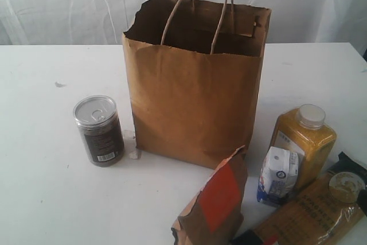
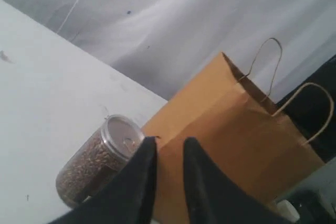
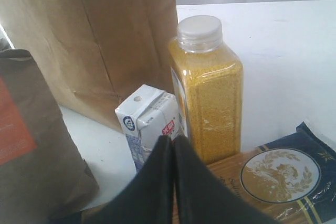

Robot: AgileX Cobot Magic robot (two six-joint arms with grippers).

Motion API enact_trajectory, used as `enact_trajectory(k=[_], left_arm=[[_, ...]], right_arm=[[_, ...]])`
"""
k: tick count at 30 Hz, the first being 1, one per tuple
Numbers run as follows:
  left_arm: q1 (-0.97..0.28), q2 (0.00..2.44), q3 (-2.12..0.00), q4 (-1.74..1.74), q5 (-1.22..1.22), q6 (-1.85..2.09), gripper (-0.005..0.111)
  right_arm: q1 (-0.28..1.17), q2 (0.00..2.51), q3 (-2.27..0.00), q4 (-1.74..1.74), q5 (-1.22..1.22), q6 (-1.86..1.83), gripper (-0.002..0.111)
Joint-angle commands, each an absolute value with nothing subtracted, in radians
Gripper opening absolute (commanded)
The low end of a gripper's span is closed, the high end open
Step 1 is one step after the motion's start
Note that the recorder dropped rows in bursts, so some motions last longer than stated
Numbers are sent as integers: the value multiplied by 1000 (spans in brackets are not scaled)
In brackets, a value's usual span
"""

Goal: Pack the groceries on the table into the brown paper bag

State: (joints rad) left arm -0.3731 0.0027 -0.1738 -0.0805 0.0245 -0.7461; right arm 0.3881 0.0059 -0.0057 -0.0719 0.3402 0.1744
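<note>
Brown pouch (image 1: 215,202) near front; carton (image 1: 279,176), yellow bottle (image 1: 302,142), spaghetti packet (image 1: 309,213) right | dark can (image 1: 98,130) left of brown paper bag (image 1: 195,107), upright, mouth open for loading | left gripper (image 2: 169,141) slightly parted, empty, near can | right gripper (image 3: 172,139) pressed together, empty, by carton

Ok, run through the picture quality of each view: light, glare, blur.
Exterior view: table and backdrop washed out white, glare on the can lid, bag interior dark. Left wrist view: soft and tilted throughout, left gripper a dark blurred shape. Right wrist view: sharpest; bottle and carton clear, right gripper near-black, featureless.
</note>
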Motion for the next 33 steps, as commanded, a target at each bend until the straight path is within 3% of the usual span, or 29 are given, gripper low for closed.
enact_trajectory(k=[1, 6, 12, 16, 22, 29, 33], left_arm=[[-373, 9, -414, -49, 315, -573, 46], [-373, 204, -695, -78, 746, -323, 49], [-373, 503, -839, -205, 860, -83, 62], [-373, 662, -811, -198, 824, -40, 75], [-373, 895, -790, -212, 648, 36, 85], [-373, 1105, -792, -273, 481, 174, 92], [-373, 1202, -792, -288, 365, 190, 92]], right_arm=[[379, 0, 0, -75, 335, 178, 0], [379, 0, 0, -75, 335, 178, 0], [379, 0, 0, -75, 335, 178, 0], [379, 0, 0, -75, 335, 178, 0], [368, 0, 0, -75, 335, 178, 0], [94, 0, 0, -75, 337, 178, 0], [45, 0, 0, -75, 337, 178, 0]])
